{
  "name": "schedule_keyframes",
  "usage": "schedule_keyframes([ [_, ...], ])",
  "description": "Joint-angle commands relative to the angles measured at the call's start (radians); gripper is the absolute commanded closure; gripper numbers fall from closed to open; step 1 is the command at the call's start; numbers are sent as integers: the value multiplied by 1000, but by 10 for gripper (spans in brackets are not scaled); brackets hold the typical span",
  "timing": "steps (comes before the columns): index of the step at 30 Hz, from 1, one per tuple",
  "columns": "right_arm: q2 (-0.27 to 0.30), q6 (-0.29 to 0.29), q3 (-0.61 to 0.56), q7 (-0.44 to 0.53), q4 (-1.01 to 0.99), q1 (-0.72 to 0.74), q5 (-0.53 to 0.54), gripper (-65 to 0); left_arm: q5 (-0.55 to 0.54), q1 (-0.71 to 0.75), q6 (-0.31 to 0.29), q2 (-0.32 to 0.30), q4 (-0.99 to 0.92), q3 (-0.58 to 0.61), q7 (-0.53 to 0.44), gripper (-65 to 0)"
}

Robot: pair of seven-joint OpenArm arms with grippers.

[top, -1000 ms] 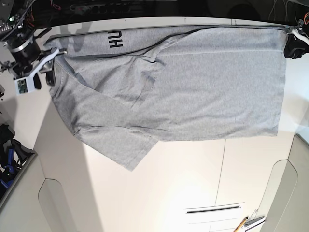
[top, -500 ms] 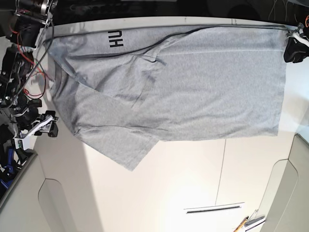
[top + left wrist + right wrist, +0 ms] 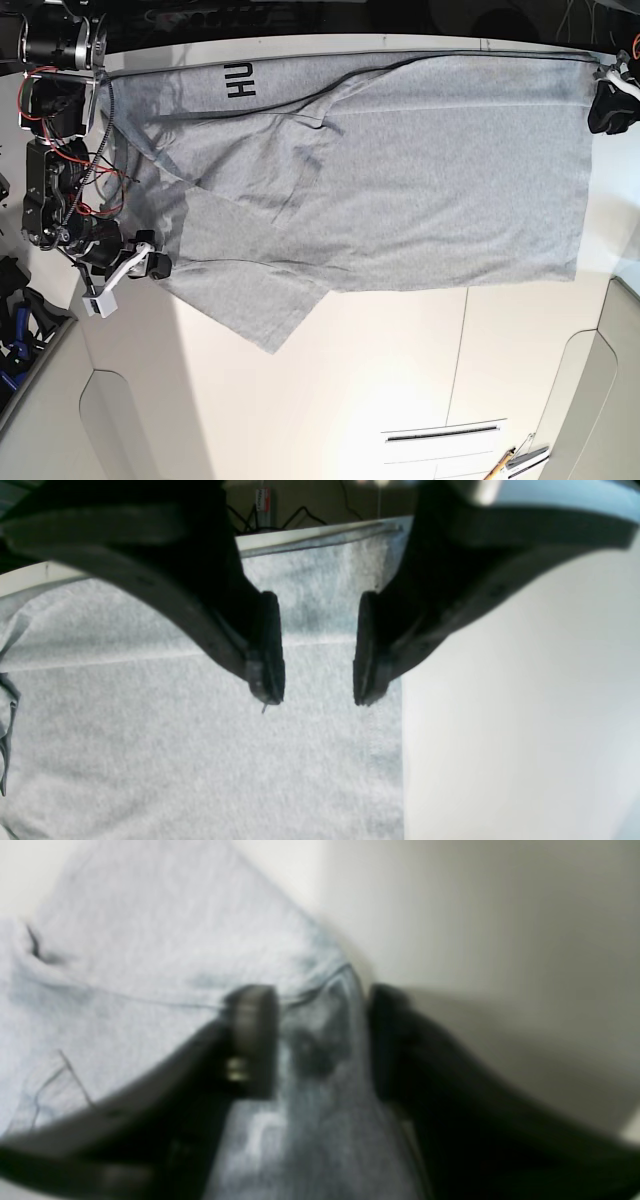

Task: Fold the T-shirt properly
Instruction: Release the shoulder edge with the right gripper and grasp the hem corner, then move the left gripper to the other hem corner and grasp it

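Lying spread across the top half of the frame on the white table point(image 3: 380, 380), the grey T-shirt point(image 3: 400, 180), with the left gripper point(image 3: 317, 680) hanging open over its top right corner and the right gripper point(image 3: 320, 1040) open around a bunched-up edge at the left.

Soft, matt heather-grey cotton T-shirt point(image 3: 400, 170) with printed black letters lies on a smooth, slightly glossy white bench point(image 3: 350, 380).

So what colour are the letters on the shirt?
Black, on the heather-grey shirt; the letters show best in the base view.
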Motion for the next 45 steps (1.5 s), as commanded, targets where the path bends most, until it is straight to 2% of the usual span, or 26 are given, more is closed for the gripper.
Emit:
schedule_keyframes([
  [1, 11, 3, -1, -13, 9, 18, -3, -132, -15, -8, -2, -18, 13, -10, -23, -269],
  [2, 11, 3, -1, -13, 9, 18, -3, -36, -5, -23, -2, -18, 13, -10, -26, -269],
  [3, 11, 3, -1, -13, 9, 18, -3, 0, 16, -42, -2, -18, 12, -10, -37, -269],
  [7, 11, 3, -1, -13, 9, 18, -3, 0, 88, -154, 0, -18, -13, -10, -84, -269],
  [11, 11, 3, -1, -13, 9, 16, -3, 0, 109, -293, 32, -20, -82, -6, -85, -269],
  [15, 11, 3, -1, -5, 9, 16, -3, 0, 153, -437, 71, -46, -223, 35, -131, -269],
  [18, 11, 3, -1, -5, 9, 16, -3, 0, 209, -545, 83, -78, -364, 93, -197, -274],
  [22, 11, 3, -1, -5, 9, 16, -3, 0, 294, -671, 84, -130, -539, 217, -292, -389],
  [27, 11, 3, -1, -5, 9, 16, -3, 0, 353, -830, 162, -145, -714, 344, -341, -392],
  [29, 11, 3, -1, -5, 9, 16, -3, 0, 358, -887, 162, -145, -769, 383, -344, -392],
  [33, 11, 3, -1, -5, 9, 16, -3, 0, 358, -983, 164, -145, -871, 449, -345, -392],
  [37, 11, 3, -1, -5, 9, 16, -3, 0, 414, -1064, 215, -145, -983, 496, -380, -392],
  [45, 11, 3, -1, -5, 9, 16, -3, 0, 447, -1119, 214, -142, -1110, 529, -391, -392],
])
